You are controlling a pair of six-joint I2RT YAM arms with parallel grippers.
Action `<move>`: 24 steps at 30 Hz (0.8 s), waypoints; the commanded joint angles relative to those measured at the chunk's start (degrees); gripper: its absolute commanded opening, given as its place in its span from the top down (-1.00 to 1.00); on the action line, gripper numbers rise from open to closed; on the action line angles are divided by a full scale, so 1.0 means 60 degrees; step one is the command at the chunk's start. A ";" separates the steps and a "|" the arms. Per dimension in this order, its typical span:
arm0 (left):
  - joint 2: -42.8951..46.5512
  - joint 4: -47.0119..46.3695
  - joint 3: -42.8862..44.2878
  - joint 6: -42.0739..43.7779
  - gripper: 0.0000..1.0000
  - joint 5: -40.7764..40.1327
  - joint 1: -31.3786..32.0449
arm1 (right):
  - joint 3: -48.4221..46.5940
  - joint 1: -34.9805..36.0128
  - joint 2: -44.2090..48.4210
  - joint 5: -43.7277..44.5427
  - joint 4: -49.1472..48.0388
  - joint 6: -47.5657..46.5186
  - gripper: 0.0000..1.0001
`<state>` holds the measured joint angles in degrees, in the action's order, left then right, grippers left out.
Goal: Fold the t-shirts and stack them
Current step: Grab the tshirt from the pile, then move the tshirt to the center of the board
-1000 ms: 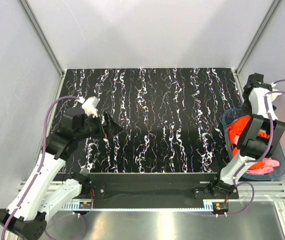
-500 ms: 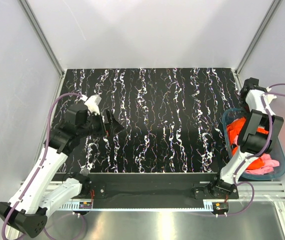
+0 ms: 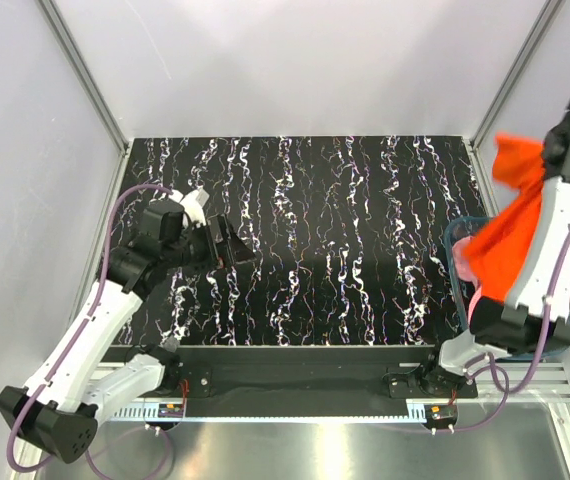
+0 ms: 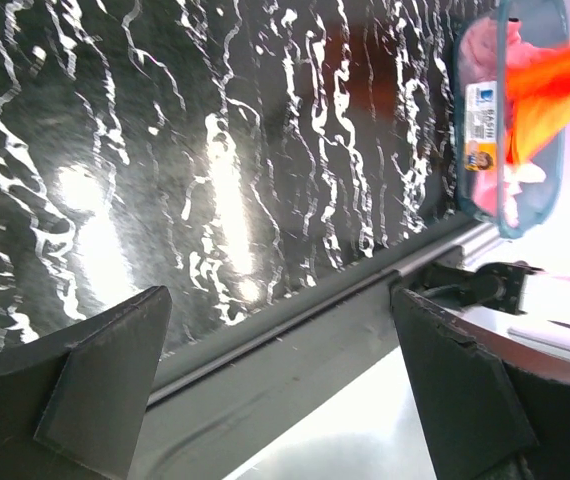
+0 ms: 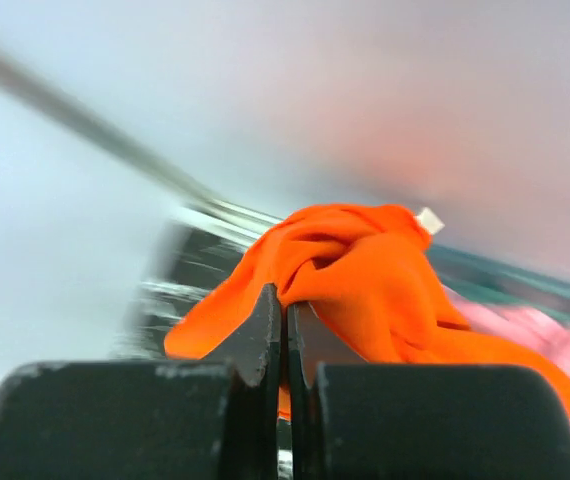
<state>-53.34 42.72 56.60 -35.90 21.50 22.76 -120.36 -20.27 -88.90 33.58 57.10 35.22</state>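
Note:
The bright orange-red t-shirt (image 3: 510,225) hangs bunched in the air at the right edge, its lower end still trailing into the basket (image 3: 452,245). My right gripper (image 3: 550,150) is raised high and shut on the shirt's top. In the right wrist view the jaws (image 5: 285,300) pinch a fold of the orange cloth (image 5: 365,270). The light pink t-shirt (image 5: 535,335) lies crumpled in the basket below and also shows in the left wrist view (image 4: 485,45). My left gripper (image 3: 227,245) hovers open over the table's left side, holding nothing (image 4: 277,330).
The black marbled table (image 3: 345,230) fills the middle. A teal basket (image 4: 510,215) sits at its right edge, against the right wall. Aluminium frame posts stand at the back corners, and a metal rail (image 4: 295,300) runs along the near edge.
My right gripper shut on the orange t-shirt in the basket and swung up high, pulling it out. The left arm edged slightly right, still open.

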 commanded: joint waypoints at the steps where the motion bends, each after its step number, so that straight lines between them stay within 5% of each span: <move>1: -0.0060 -0.0235 0.0630 -0.0549 -0.98 0.0724 -0.0015 | -0.1938 0.0097 0.0404 -0.2466 -0.0244 0.0047 1.00; 3: 0.0100 -0.0235 0.0689 -0.0841 -0.98 0.0680 -0.0015 | -0.3470 0.0272 0.0069 -0.3249 -0.0157 0.0003 1.00; 7: 0.0569 -0.0235 0.0791 -0.1208 -0.98 0.0403 -0.0029 | -0.5792 0.0317 -0.0490 -0.7033 -0.0346 0.0763 1.00; 11: 0.1155 -0.0250 0.0893 -0.1589 -0.98 0.0080 -0.0044 | -0.5228 0.1002 -0.0199 -1.0032 -0.1604 0.2959 1.00; 17: 0.2122 -0.0235 0.1201 -0.1912 -0.98 -0.0433 -0.0088 | 0.0290 0.3320 0.2231 -1.1279 -0.3685 0.4074 1.00; 24: 0.2928 -0.0162 0.0383 -0.2658 -0.98 -0.1209 -0.0102 | 0.8676 0.5439 0.4778 -1.1838 -0.4681 0.5146 0.86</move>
<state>-36.67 42.81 60.99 -48.58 17.69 22.44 -81.95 7.62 -65.47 -32.56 34.00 61.73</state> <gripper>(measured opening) 0.987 0.056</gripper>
